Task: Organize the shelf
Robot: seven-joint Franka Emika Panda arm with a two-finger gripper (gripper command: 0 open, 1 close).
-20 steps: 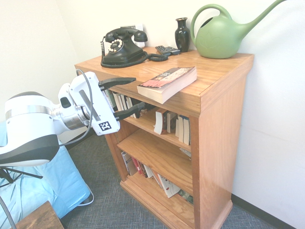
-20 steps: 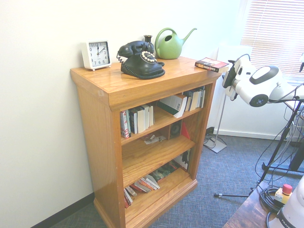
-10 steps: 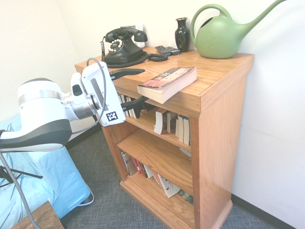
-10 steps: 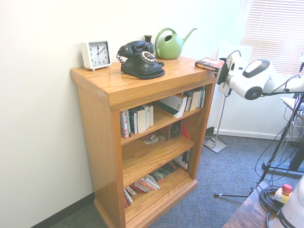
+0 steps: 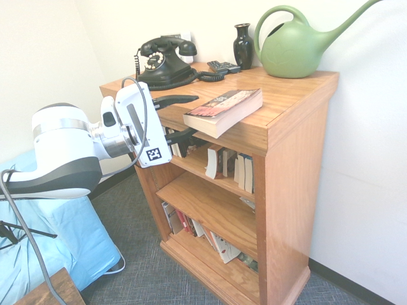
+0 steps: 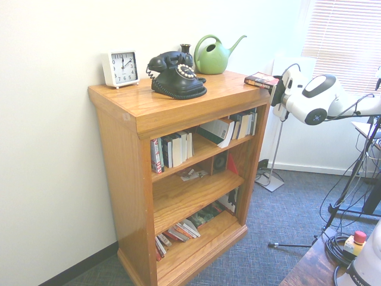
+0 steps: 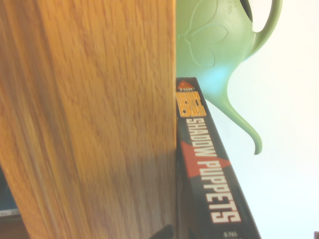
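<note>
I see the orange-brown oak shelf [image 5: 292, 114] with visible grain, a green watering can [image 5: 292, 47], a black telephone [image 5: 162, 60], a black vase [image 5: 243, 44], a white clock [image 6: 121, 68], and a black-spined book [image 7: 209, 179] with white lettering.

A black rotary telephone [image 5: 164, 61] sits with its coiled cord [image 5: 206, 77] trailing toward a small dark remote [image 5: 224, 66]; a dark vase [image 5: 243, 46] stands just beside a green watering can [image 5: 297, 46], whose spout points away from it; a white square clock [image 6: 121, 68] stands near the wall, behind the telephone; a blue cloth [image 5: 60, 241] lies low on one side; closed blinds [image 6: 345, 42] cover a window; grey-blue carpet [image 6: 268, 250] covers the floor.
</note>
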